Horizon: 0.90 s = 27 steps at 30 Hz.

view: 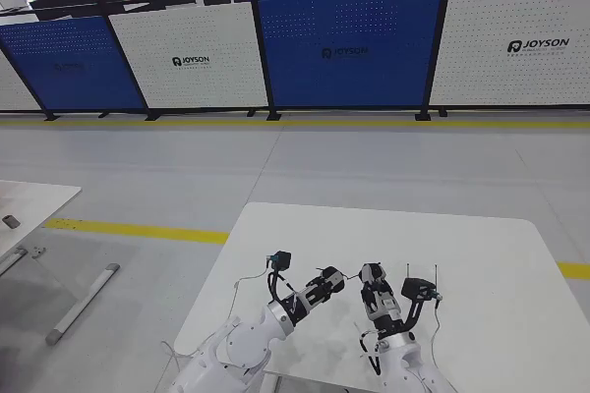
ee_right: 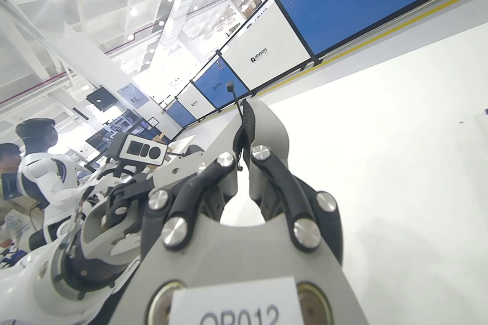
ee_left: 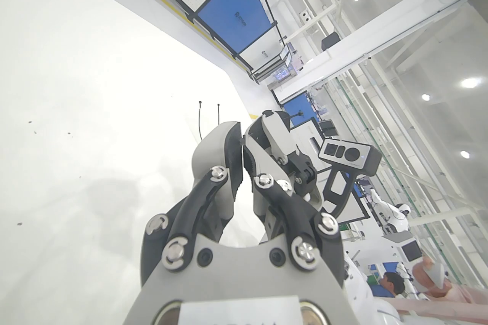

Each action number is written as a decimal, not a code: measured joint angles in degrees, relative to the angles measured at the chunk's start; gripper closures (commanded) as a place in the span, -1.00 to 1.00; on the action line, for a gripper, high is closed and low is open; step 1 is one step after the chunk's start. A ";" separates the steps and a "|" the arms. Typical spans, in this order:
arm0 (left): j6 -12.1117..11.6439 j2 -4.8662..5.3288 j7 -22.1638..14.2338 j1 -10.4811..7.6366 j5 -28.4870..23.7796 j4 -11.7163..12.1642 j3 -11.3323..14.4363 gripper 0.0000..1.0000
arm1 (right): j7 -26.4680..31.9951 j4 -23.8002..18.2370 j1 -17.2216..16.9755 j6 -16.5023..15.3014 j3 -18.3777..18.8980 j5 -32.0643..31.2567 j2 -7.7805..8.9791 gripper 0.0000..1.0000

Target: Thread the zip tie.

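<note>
A black zip tie point(ee_right: 237, 101) is clamped in my right gripper point(ee_right: 246, 109), which is shut on its strap. The tie's square head point(ee_right: 230, 85) sticks out past the fingertips, and the strap runs back between the pads. My left gripper point(ee_left: 243, 140) is shut, pads pressed together, with a thin black zip tie between them. In the top view both grippers hover close together over the near middle of the white table point(view: 472, 246), the left gripper point(view: 332, 280) just beside the right gripper point(view: 372, 272).
Two spare black zip ties point(ee_left: 199, 119) point(ee_left: 218, 113) lie side by side on the table beyond the grippers, also in the top view as zip ties point(view: 408, 272) point(view: 436, 285). Another table point(view: 20, 206) stands off to the far left.
</note>
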 measured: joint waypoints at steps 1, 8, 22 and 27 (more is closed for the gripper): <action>0.00 0.00 0.00 0.00 0.00 0.00 0.00 1.00 | 0.13 0.05 0.03 -0.05 -0.03 -0.01 0.00 1.00; 0.00 0.00 0.00 0.00 0.00 0.00 0.00 1.00 | 0.12 0.04 0.02 -0.04 -0.01 -0.01 0.00 1.00; 0.00 0.00 0.00 0.00 0.00 0.00 0.00 1.00 | -2.15 -0.93 -1.02 0.81 1.04 -0.25 -0.02 1.00; 0.00 0.00 0.00 0.00 0.00 0.00 0.00 1.00 | -4.34 -1.94 -2.70 0.13 2.06 -0.82 0.07 1.00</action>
